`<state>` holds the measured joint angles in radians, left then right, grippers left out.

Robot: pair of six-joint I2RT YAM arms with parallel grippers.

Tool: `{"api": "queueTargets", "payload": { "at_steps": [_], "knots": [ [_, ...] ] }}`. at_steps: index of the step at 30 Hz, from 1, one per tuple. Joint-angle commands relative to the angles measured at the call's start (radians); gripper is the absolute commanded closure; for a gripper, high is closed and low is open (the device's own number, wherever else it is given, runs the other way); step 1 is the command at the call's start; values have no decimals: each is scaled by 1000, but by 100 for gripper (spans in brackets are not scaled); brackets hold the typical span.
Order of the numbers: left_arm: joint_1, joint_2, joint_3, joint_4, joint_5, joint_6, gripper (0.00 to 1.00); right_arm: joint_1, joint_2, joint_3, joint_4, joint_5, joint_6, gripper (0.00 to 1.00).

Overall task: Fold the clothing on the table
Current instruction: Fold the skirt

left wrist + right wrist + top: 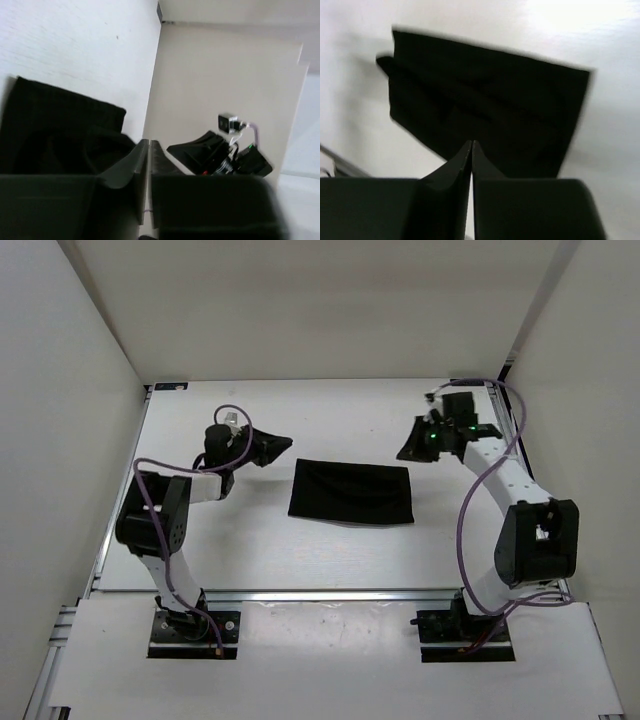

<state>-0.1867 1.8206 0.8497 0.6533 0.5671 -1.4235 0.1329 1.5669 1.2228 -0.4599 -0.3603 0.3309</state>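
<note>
Black clothing (351,492) lay flat on the bench (250,550); left fingers (284,444) hung at its ten o'clock, right fingers (406,451) at two, both narrow, empty.

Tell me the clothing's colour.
Plain black, no visible pattern; the clothing shows best in top external view.

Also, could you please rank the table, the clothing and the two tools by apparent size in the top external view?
1. table
2. clothing
3. left tool and right tool: these look about alike, so I have not ranked them.
</note>
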Motion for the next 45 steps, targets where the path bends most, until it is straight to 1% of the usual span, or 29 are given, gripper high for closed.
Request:
{"api": "queueTargets", "payload": {
  "at_steps": [1,2,3,4,6,8,10,12,16,19,20,21,22,24,27,30,31,32,33,34,37,39,40,41,42,43,45],
  "knots": [
    [-5,-168,-84,-23,17,69,89,120,-1,-18,-144,43,-82,96],
    [-26,-190,-113,-50,22,96,95,160,4,-38,-138,37,-78,100],
    [-46,-211,-130,-87,22,113,100,187,16,-54,-132,37,-87,100],
    [-57,-225,-150,-95,20,138,100,201,34,-57,-134,21,-87,100],
    [-117,-251,-181,-136,5,190,100,231,76,-62,-128,6,-82,99],
    [-154,-248,-213,-132,-33,196,100,246,119,-57,-129,-12,-82,100],
    [-194,-207,-225,-122,-58,205,100,240,178,-28,-135,-28,-86,100],
    [-206,-173,-228,-122,-71,222,100,232,228,12,-155,-34,-104,100],
    [-209,-115,-229,-158,-113,250,100,221,364,127,-206,-25,-142,99],
    [-201,-92,-225,-185,-121,282,100,202,461,303,-233,30,-183,100],
    [-212,-84,-227,-187,-121,282,100,188,494,334,-226,58,-185,100],
    [-211,-90,-231,-193,-118,285,100,179,511,404,-227,73,-181,100],
    [-214,-101,-242,-198,-119,288,100,160,553,479,-236,67,-179,100],
    [-220,-106,-242,-213,-122,304,100,128,596,565,-229,60,-159,100],
    [-215,-110,-253,-231,-116,313,100,97,593,601,-200,73,-145,100],
    [-197,-124,-238,-222,-99,304,100,97,549,587,-242,73,-167,100],
    [-188,-129,-227,-224,-95,304,100,96,539,555,-253,63,-176,100],
    [-186,-138,-221,-230,-90,304,100,102,494,503,-258,51,-188,95],
    [-180,-141,-213,-236,-90,311,100,105,448,448,-260,29,-194,86],
    [-169,-147,-203,-245,-88,307,100,100,402,417,-264,17,-199,83],
    [-151,-150,-182,-270,-95,325,100,122,290,267,-241,-17,-196,83],
    [-139,-149,-190,-274,-95,328,100,142,239,209,-220,-29,-185,81],
    [-138,-144,-192,-268,-87,324,100,154,217,187,-203,-45,-179,76],
    [-132,-144,-205,-252,-90,316,100,162,205,163,-186,-74,-184,62],
    [-134,-142,-215,-245,-90,313,100,175,208,153,-166,-89,-182,54],
    [-131,-141,-219,-241,-85,313,100,178,206,136,-142,-112,-190,43],
    [-142,-144,-225,-245,-79,314,100,198,235,142,-138,-120,-219,42]
  ]
}}
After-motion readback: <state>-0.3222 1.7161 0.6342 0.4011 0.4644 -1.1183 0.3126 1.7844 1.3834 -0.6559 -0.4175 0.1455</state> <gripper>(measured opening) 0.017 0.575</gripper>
